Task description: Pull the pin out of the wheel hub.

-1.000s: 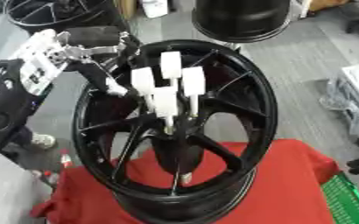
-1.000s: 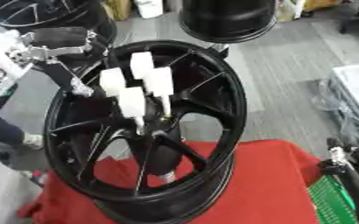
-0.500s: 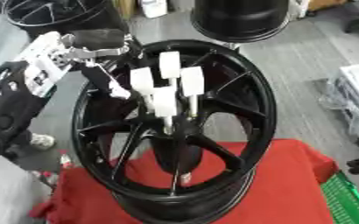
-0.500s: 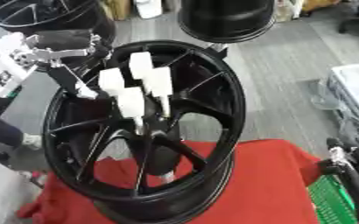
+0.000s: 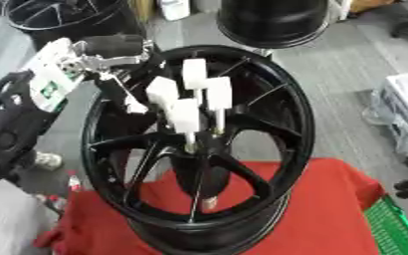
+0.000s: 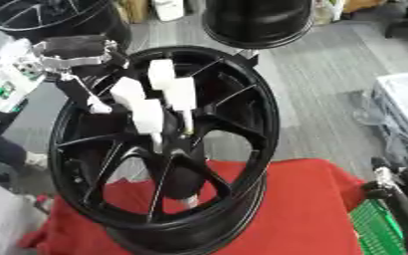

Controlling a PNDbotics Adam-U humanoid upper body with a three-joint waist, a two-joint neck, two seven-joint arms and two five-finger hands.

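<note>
A black spoked wheel (image 5: 268,164) stands tilted on a red cloth. Several pins with white block handles (image 5: 186,113) stick up out of its hub (image 5: 199,149). My left hand (image 5: 103,50) comes in over the rim's upper left. Its fingers (image 5: 120,92) stretch almost level over the rim, and the pale tip lies just left of the white handles, closing round none of them. My right hand (image 6: 388,191) shows at the lower right edge, fingers nearly level, away from the wheel.
The red cloth (image 5: 329,209) covers the table under the wheel. A green crate (image 6: 373,229) sits at the lower right. Other black wheels (image 5: 273,20) stand on the grey floor behind. A white tray (image 6: 403,99) is at the right edge.
</note>
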